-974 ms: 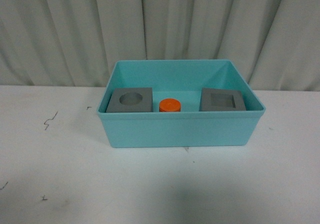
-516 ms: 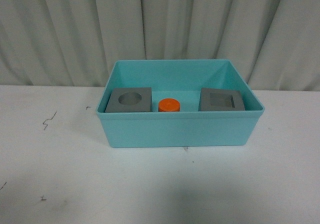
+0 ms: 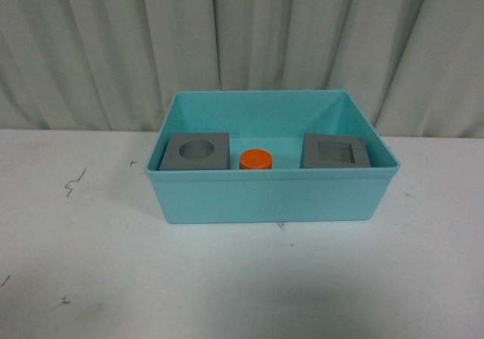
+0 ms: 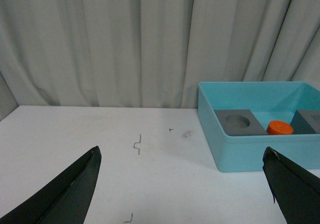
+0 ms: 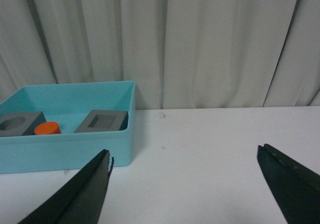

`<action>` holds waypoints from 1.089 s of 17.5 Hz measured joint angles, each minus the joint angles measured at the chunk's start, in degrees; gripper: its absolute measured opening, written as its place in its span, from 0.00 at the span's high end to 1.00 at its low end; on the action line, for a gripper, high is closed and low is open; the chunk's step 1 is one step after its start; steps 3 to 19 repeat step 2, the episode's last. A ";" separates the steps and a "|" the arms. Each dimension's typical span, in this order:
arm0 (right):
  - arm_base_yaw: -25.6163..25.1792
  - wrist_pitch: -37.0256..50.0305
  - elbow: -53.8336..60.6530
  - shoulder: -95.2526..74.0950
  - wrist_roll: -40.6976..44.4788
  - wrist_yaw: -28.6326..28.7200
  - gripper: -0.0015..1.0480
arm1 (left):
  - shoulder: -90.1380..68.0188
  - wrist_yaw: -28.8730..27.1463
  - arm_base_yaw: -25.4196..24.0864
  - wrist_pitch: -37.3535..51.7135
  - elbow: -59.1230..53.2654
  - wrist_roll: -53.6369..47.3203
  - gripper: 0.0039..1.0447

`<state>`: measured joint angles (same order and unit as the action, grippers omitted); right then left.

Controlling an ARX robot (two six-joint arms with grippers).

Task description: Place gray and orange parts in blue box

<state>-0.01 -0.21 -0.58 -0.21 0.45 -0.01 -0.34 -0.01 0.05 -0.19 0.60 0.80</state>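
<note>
The blue box (image 3: 272, 195) stands on the white table, in the middle of the front view. Inside it sit a gray cube with a round recess (image 3: 197, 152), an orange cylinder (image 3: 255, 160) and a gray cube with a square recess (image 3: 336, 151). Neither arm shows in the front view. My left gripper (image 4: 181, 156) is open over bare table, apart from the blue box (image 4: 250, 151), with nothing between its fingers. My right gripper (image 5: 184, 156) is open too, empty, and the blue box (image 5: 65, 149) lies off to one side of it.
A pleated grey curtain (image 3: 242, 44) hangs behind the table. Small dark marks (image 3: 74, 182) dot the white tabletop to the left of the box.
</note>
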 joint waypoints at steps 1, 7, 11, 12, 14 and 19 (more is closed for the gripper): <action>0.00 0.00 0.00 0.00 -0.02 0.00 0.07 | 0.00 0.00 0.00 0.00 0.00 0.00 0.06; 0.00 0.00 0.00 0.00 -0.02 0.00 0.06 | 0.00 0.00 0.00 0.00 0.00 0.00 0.06; 0.00 0.00 0.00 0.00 -0.02 0.00 0.06 | 0.00 0.00 0.00 0.00 0.00 0.00 0.06; 0.00 0.00 0.00 0.00 -0.02 0.00 0.06 | 0.00 0.00 0.00 0.00 0.00 0.00 0.06; 0.00 0.00 0.00 0.00 -0.02 0.00 0.06 | 0.00 0.00 0.00 0.00 0.00 0.00 0.06; 0.00 0.00 0.00 0.00 -0.02 0.00 0.06 | 0.00 0.00 0.00 0.00 0.00 0.00 0.06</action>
